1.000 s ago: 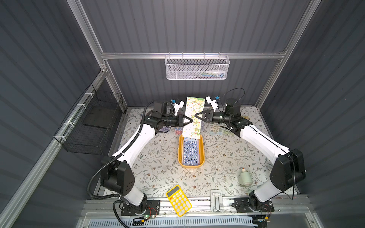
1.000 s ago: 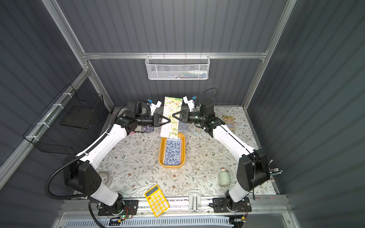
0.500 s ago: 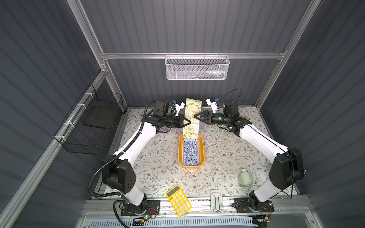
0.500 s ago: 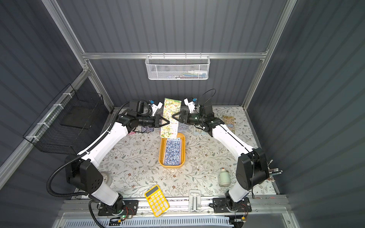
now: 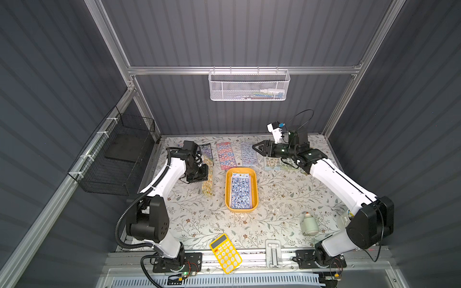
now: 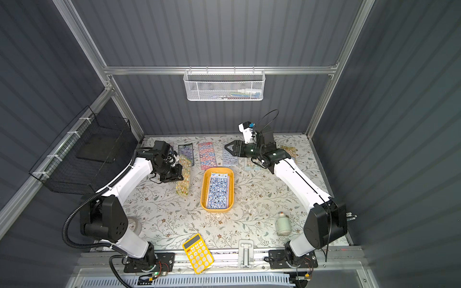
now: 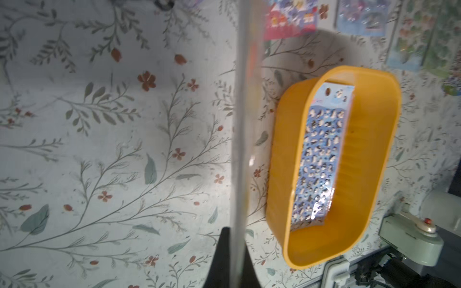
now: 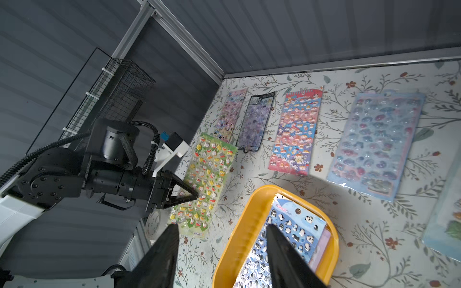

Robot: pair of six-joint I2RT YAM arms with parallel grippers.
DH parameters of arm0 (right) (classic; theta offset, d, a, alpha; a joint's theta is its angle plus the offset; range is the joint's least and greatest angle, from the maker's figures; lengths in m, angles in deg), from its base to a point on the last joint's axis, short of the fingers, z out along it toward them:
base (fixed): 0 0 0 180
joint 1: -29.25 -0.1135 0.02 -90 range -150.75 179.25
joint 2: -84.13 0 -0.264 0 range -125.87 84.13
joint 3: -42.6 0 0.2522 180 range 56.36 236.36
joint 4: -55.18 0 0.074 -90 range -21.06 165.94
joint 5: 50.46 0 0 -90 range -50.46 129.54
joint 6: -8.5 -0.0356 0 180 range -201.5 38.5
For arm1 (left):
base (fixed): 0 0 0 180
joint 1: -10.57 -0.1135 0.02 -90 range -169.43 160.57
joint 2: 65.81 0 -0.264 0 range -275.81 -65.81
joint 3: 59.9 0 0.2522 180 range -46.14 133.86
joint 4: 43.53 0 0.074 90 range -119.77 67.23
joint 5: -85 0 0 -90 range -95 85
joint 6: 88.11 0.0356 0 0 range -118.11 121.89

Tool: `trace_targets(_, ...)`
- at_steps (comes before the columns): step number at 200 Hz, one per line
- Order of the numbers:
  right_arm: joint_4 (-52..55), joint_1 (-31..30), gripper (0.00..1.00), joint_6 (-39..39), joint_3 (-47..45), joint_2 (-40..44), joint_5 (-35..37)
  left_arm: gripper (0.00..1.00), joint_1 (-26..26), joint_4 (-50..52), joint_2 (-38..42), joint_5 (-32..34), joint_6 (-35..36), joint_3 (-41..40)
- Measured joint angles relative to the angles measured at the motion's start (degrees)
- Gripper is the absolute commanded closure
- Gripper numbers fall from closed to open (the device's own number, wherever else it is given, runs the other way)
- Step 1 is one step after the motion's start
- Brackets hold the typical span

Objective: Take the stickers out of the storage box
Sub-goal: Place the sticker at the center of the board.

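Edgewise, left fingers (image 8: 193, 195) pinching sheet (image 8: 209, 179) beside storage box (image 8: 240, 232), right fingers (image 8: 284, 256) parted

Left wrist view: sticker sheet (image 7: 240, 124) blurred, edge-on; top views: white mesh basket (image 5: 224, 90) contents too small to tell

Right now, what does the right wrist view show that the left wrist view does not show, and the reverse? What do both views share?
Only the right wrist view: the black wire basket on the side wall, and the right gripper, which is open.

Only the left wrist view: a pale container with a red dot, beyond the storage box; it is too blurred to name.

Both: the storage box with the penguin sheet inside, the red-and-blue sheet lying flat, and the left gripper shut on the green sheet, which the left wrist view sees edge-on.
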Motion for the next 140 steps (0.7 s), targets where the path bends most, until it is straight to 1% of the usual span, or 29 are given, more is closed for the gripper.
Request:
trace_targets(29, -0.04, 0.00, 0.43, -0.04, -0.11, 0.00, 0.02, 1.00, -5.44, 0.61, 0.35, 2.10, -0.09, -4.79)
trace_targets(54, -0.07, 0.00, 0.44, -0.07, -0.26, 0.00, -0.13, 1.00, -9.07, 0.59, -0.02, 3.10, -0.33, -7.56)
trace_targets(119, -1.51, 0.00, 0.44, -0.26, -2.95, 0.00, -0.31, 1.00, -11.61, -0.07, -6.29, 3.76, -0.70, -8.15)
trace_targets(140, -2.03, 0.00, 0.44, -0.35, -3.48, 0.00, -0.35, 0.95, -12.33, 0.17, -8.41, 5.42, -0.72, -8.13)
